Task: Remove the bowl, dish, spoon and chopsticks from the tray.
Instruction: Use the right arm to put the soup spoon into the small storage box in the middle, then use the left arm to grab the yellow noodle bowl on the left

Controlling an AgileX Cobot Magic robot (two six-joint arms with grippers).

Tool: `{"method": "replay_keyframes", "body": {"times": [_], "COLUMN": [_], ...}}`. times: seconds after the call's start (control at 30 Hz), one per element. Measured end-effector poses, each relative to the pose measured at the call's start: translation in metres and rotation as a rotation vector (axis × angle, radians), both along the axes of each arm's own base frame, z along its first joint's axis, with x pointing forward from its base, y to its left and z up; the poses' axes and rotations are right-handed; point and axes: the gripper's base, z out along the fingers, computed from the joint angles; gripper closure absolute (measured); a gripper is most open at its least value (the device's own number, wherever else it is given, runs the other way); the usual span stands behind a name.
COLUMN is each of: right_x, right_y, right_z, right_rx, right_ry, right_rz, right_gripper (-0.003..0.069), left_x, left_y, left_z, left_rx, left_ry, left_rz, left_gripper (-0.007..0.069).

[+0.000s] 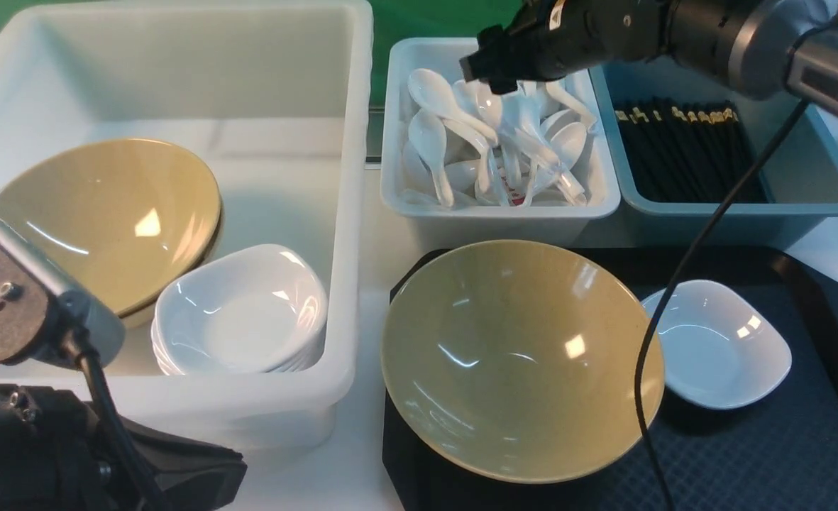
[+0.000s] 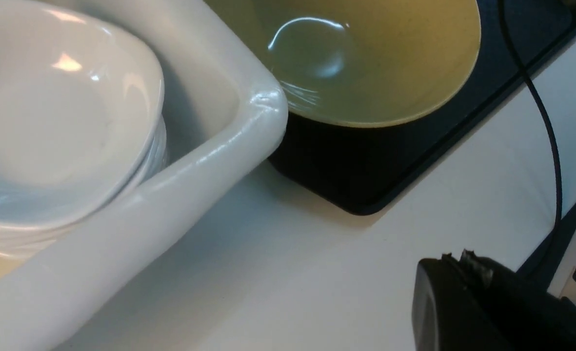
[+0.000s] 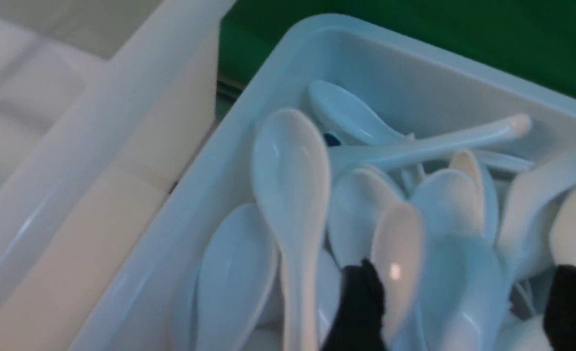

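Observation:
The tan bowl (image 1: 521,358) sits on the left part of the black tray (image 1: 780,454), and the small white dish (image 1: 720,344) lies to its right. My right gripper (image 1: 489,71) hangs open over the white bin of spoons (image 1: 497,213). A blurred white spoon (image 3: 397,263) shows loose between its spread fingers (image 3: 361,302), above the pile. Black chopsticks (image 1: 681,142) lie bundled in the blue-grey bin (image 1: 802,206). My left gripper (image 2: 456,258) is shut on nothing, well above the table near the tray's front left corner (image 2: 361,204).
A large white tub (image 1: 348,213) on the left holds tan bowls (image 1: 106,213) and a stack of white dishes (image 1: 241,312). The right arm's black cable (image 1: 681,277) hangs across the bowl and tray. The left arm (image 1: 21,298) fills the near left corner.

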Motion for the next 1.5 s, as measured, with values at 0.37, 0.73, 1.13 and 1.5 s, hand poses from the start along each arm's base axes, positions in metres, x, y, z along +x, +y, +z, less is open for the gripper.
{"method": "replay_keyframes", "body": {"times": [0.37,0.73,1.13,1.5], "right_x": [-0.116,-0.245,-0.361,-0.371], "right_y": [-0.022,-0.079,-0.145,-0.151], "right_z": [0.1,0.135,0.125,0.123], "right_rx": [-0.342,-0.338,-0.281,-0.251], "right_ry": [0.229,0.171,0.044,0.004], "right_rz": [0.23,0.273,0.252,0.233], "right_gripper": [0.0169,0.0358,0.0369,0.0369], "left_x": [0.073,0.194,0.283,0.292], "left_y": [-0.056,-0.149,-0.164,-0.17], "left_z": [0.048,0.006,-0.069,-0.108], "left_rx": [0.214,0.417,0.44,0.479], "left_ry": [-0.012,0.144,0.283,0.345], "left_rz": [-0.057,-0.098,-0.057,-0.075], "left_gripper": [0.0622,0.0359,0.0224,0.0281]}}
